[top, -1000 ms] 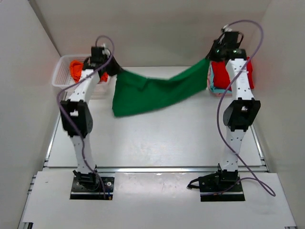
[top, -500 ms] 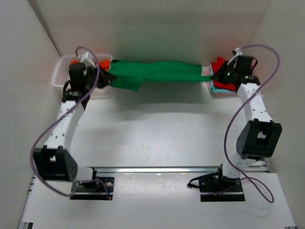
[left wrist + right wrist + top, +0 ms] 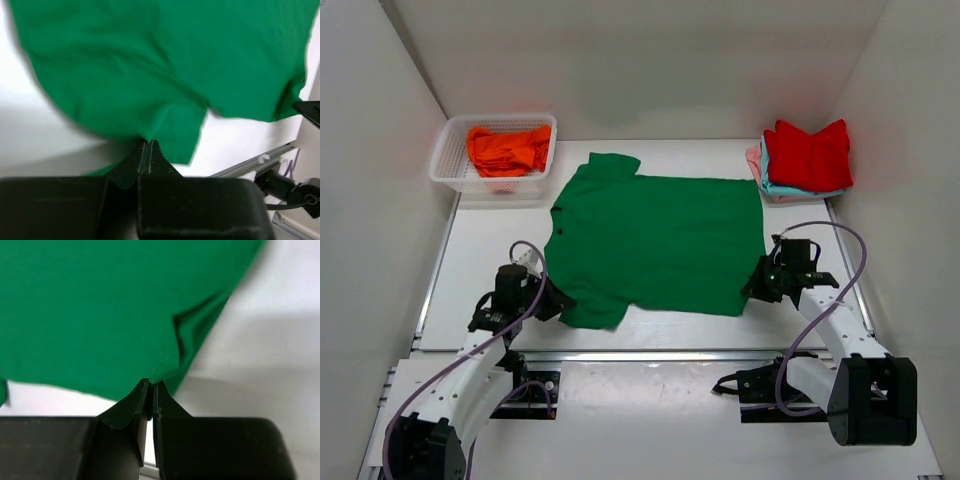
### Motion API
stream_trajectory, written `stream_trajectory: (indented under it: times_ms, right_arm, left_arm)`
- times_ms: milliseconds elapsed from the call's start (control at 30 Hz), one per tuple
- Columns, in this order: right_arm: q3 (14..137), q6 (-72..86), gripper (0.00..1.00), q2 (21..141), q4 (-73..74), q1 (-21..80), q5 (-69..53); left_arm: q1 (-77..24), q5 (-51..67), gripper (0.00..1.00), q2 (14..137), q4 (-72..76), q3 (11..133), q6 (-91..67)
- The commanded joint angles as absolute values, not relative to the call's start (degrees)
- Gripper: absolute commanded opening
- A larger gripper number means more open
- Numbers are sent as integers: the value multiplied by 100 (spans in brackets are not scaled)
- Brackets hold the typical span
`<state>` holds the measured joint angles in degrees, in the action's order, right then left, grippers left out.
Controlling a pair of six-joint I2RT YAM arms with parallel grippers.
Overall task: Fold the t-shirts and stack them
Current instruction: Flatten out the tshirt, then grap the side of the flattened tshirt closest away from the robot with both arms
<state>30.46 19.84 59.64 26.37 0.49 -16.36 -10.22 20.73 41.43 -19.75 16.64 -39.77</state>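
Two grippers: left gripper (image 3: 558, 300) and right gripper (image 3: 753, 288). One green t-shirt (image 3: 655, 240) lies between them. One basket (image 3: 445, 160) beyond the left gripper holds orange cloth (image 3: 508, 148), number of pieces indeterminate. Beyond the right gripper, three stacked: red t-shirt (image 3: 808, 155), light blue t-shirt (image 3: 790, 190), pink t-shirt (image 3: 753, 157).

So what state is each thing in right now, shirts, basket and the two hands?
basket: upright
orange shirt: crumpled in the basket
green shirt: spread flat on the table
red shirt: folded
left hand: shut on the green shirt's edge
right hand: shut on the green shirt's edge
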Motion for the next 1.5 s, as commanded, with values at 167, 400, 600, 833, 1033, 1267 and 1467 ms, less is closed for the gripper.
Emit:
stream_trajectory:
  times_ms: [167,400,600,833,1033,1267,1467]
  right_arm:
    - [3041,2110,0,6213,2391,9,-1556]
    - [3024,2171,0,6064,2435,-157,-1432]
    - [3146,2091,0,6319,2558,-378,-1380]
    - [3287,2030,0,6433,2584,-659,-1511]
    - [3831,1916,0,6802,2558,-1055,-1696]
    - [4297,1969,0,7408,2460,-1090,-1635]
    - [4561,2013,0,7909,2277,-1195,-1652]
  left_arm:
    - [-1046,2135,0,3744,-1820,1450,-4350]
    - [-1037,2180,0,3577,-2012,1687,-4412]
    - [-1081,2153,0,3893,-2066,1907,-4254]
    - [-835,1942,0,4156,-1521,2125,-4439]
    - [-721,1881,0,5342,-1003,2794,-4359]
    - [-536,1863,0,6196,-669,3392,-4210]
    - [-527,1863,0,7100,-335,3647,-4131]
